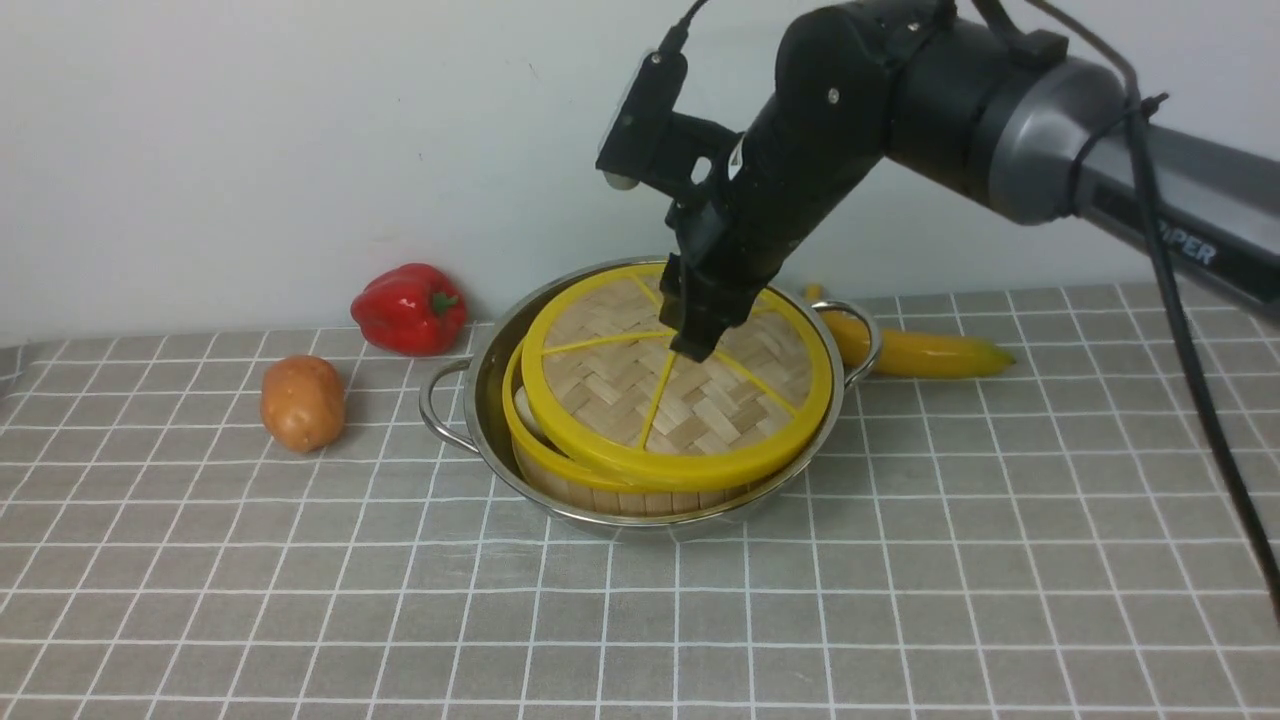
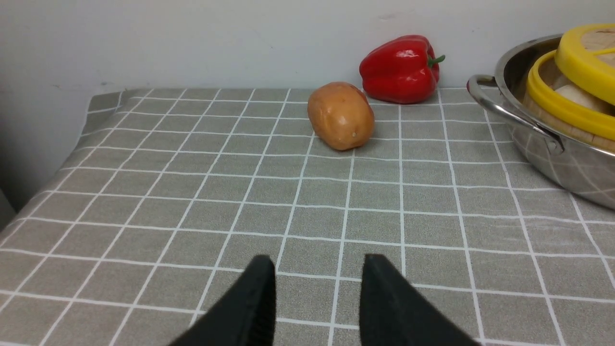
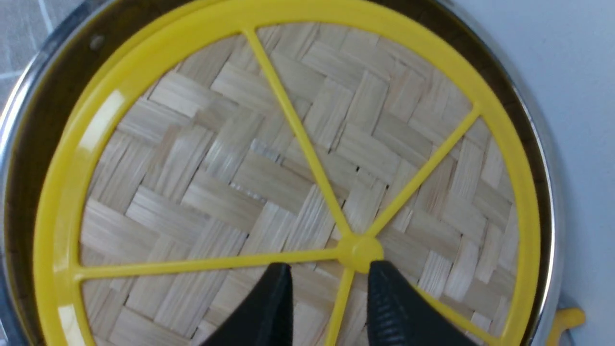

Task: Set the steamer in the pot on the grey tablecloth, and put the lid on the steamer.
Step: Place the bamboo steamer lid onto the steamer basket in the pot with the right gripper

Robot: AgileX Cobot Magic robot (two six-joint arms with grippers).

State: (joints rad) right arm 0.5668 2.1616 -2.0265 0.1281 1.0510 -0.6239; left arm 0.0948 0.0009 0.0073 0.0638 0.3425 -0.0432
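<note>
The grey tablecloth (image 1: 640,640) is stretching across the foreground. Just beneath the right hand (image 1: 693,345), which is standing spread astride a spoke (image 3: 298,139), the lid (image 1: 610,395) is lying askew on the steamer (image 1: 620,497) inside the pot (image 1: 487,350). The left hand (image 2: 317,271) is hanging spread.

even bright light, soft shadows; glare on the pot (image 1: 500,345).

A shiny stainless-steel pot (image 1: 488,372) with two loop handles stands on the grey tablecloth (image 1: 900,560), white-gridded, covering the bench. The bamboo steamer (image 1: 640,497) sits inside it. The woven, yellow-spoked lid (image 1: 722,410) lies on the steamer, off-centre toward the right, exposing a pale bun (image 2: 579,95) at the left.
</note>
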